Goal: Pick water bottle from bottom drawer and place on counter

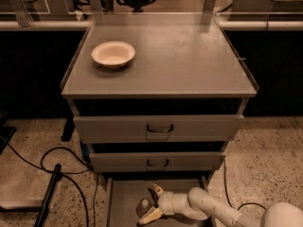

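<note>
The water bottle [143, 206] lies in the open bottom drawer [124, 197] at the lower edge of the camera view; only its pale cap end and a bit of clear body show. My gripper [153, 204] reaches into the drawer from the right. Its fingers are spread, one cream fingertip [155, 190] behind the bottle and one in front, and the bottle sits at their tips. The counter [189, 56] is the flat grey cabinet top above.
A cream round bowl [113, 54] sits on the counter's left rear part. Two shut drawers with dark handles [159, 128] are above the bottom drawer. Black cables [57, 160] and a dark rod lie on the speckled floor to the left.
</note>
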{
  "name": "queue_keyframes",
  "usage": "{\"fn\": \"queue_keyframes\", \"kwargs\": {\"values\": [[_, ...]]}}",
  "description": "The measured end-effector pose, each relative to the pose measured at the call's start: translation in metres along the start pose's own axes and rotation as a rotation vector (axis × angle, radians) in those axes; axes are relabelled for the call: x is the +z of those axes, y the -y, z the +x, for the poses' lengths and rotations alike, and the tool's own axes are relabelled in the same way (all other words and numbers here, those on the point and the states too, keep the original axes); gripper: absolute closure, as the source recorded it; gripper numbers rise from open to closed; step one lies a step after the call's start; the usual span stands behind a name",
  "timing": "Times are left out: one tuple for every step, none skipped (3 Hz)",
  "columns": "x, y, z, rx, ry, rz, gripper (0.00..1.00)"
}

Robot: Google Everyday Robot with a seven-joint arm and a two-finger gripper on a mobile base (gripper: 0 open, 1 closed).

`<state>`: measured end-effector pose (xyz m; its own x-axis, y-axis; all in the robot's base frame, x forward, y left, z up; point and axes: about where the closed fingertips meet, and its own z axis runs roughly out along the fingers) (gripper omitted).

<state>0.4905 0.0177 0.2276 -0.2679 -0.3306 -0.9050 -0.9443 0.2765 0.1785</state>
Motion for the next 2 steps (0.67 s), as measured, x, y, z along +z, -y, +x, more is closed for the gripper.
{"fn": "queue_keyframes", "kwargs": {"values": [[0.0089,-0.0003,0.0061,0.003,-0.003,-0.011,0.0],[0.0143,-0.0046,0.0142,0.024,0.005,-0.016,0.0]]}}
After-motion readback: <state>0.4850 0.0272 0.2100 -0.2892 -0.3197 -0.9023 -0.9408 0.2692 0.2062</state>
